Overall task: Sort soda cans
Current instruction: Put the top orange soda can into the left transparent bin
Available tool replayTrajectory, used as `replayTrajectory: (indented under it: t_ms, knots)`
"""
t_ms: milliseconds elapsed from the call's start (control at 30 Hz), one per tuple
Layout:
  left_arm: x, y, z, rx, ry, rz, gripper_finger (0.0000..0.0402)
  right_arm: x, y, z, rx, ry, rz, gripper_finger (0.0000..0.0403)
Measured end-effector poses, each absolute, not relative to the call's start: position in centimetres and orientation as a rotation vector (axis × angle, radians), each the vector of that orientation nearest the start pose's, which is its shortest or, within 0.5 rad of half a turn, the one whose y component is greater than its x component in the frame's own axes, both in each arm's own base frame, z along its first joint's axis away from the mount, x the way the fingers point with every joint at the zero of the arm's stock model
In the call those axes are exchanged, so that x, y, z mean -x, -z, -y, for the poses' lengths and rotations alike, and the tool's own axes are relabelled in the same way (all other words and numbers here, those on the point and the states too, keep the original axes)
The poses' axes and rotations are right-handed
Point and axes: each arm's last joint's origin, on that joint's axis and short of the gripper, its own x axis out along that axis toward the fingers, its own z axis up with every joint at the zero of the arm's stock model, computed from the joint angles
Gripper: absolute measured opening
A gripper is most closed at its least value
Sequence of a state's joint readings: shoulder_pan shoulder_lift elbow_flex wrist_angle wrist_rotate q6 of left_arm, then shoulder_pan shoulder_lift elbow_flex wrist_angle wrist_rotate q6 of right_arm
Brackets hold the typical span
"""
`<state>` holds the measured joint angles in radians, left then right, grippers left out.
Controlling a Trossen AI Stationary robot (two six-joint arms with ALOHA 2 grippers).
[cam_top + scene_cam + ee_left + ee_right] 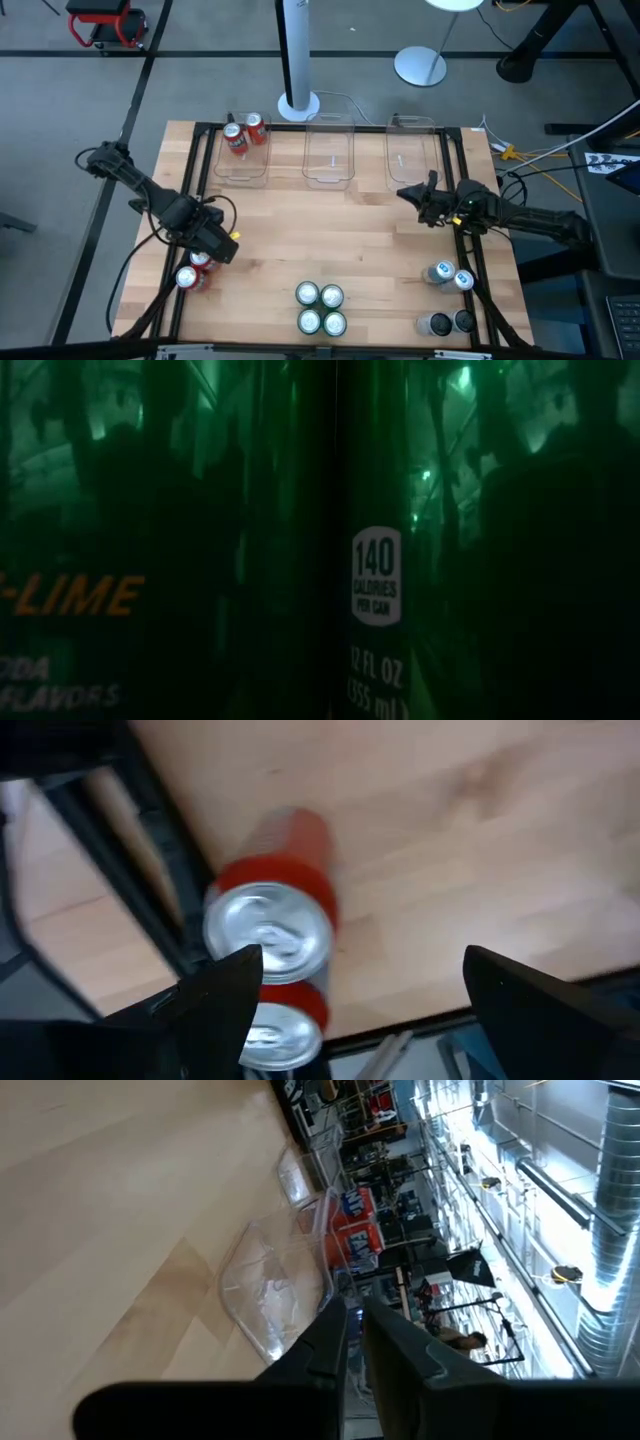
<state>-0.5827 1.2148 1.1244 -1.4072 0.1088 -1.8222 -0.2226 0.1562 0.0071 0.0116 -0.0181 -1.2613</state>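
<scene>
Two red soda cans (pixel 268 935) (pixel 272 1032) stand upright near the table's left edge, by the black frame rail. My left gripper (pixel 370 1010) hangs open just above them, pointing down; the cans lie beside one finger (pixel 215 1005), not between the two. Two more red cans (pixel 245 133) stand in the left clear bin (pixel 240 165). Several green cans (pixel 320 308) stand together at the near edge, and silver-blue cans (pixel 452 275) and dark cans (pixel 449 322) at the near right. My right gripper (pixel 408 193) waits shut at the right, in front of the right bin.
The middle clear bin (pixel 330 160) and the right clear bin (pixel 415 158) stand along the far edge. A black frame rail (pixel 160 870) runs close beside the red cans. In the low view a green can (pixel 300 540) stands right before the camera and hides the table.
</scene>
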Motion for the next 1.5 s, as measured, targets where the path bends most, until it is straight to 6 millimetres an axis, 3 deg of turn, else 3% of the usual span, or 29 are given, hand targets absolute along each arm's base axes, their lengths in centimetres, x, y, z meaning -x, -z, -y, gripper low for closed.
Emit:
replayTrajectory:
  t_ms: [733, 933, 1500]
  knots:
    - [-14.0, -26.2, 11.0, 1.009, -0.985, -1.476, 0.0331, -10.6, -15.2, 2.3, 1.233, 0.072, -0.27, 0.0037]
    - [-13.6, -24.5, 11.0, 1.013, -1.003, -1.55, 0.0331, -10.6, -15.2, 2.3, 1.233, 0.072, -0.269, 0.0037]
    - [-13.6, -20.7, 10.9, 1.019, -0.953, -1.519, 0.0331, -10.6, -15.2, 2.3, 1.234, 0.075, -0.266, 0.0037]
